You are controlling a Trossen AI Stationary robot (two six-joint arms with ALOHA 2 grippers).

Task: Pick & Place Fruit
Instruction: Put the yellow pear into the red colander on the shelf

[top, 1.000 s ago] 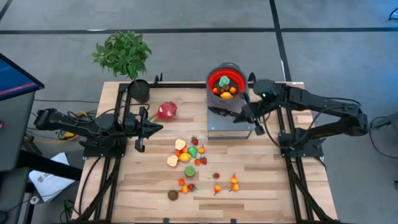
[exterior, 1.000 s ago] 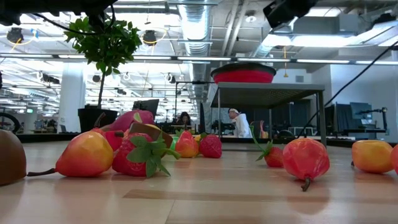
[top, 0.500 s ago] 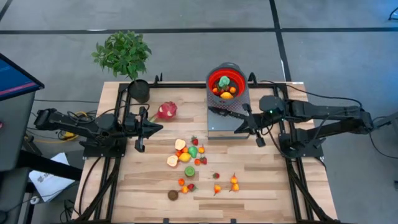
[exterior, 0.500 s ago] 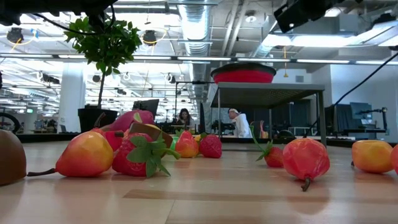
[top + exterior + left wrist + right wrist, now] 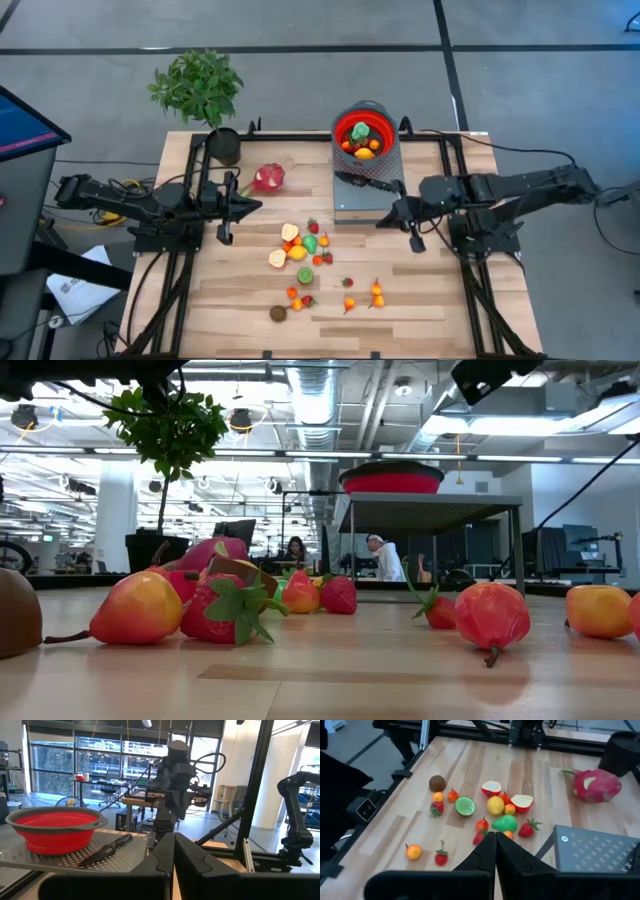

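Note:
Many small toy fruits (image 5: pixel 305 248) lie scattered on the middle of the wooden table; the right wrist view shows them too (image 5: pixel 495 810), and they fill the low view's foreground (image 5: pixel 235 605). A brown one (image 5: pixel 278 313) lies nearest the near edge. The pink-red dragon fruit (image 5: pixel 268 178) rests apart, toward the far left. A few fruits (image 5: pixel 362 146) sit inside the red bowl (image 5: pixel 352 124). My right gripper (image 5: pixel 386 220) hangs shut above the table, by the grey stand's near right corner (image 5: pixel 496 851). My left gripper (image 5: pixel 252 206) waits shut at the left (image 5: pixel 174 851).
The red bowl stands on a grey perforated stand (image 5: pixel 355 203) at the far middle, with a black-handled knife (image 5: pixel 368 184) lying on the stand beside it. A potted plant (image 5: pixel 222 146) sits at the far left corner. Black frame rails (image 5: pixel 200 175) border the table.
My right arm has drawn back from beside the bowl and stand, moving toward the table's near edge. It has stayed shut. The fruits and the left arm have kept still.

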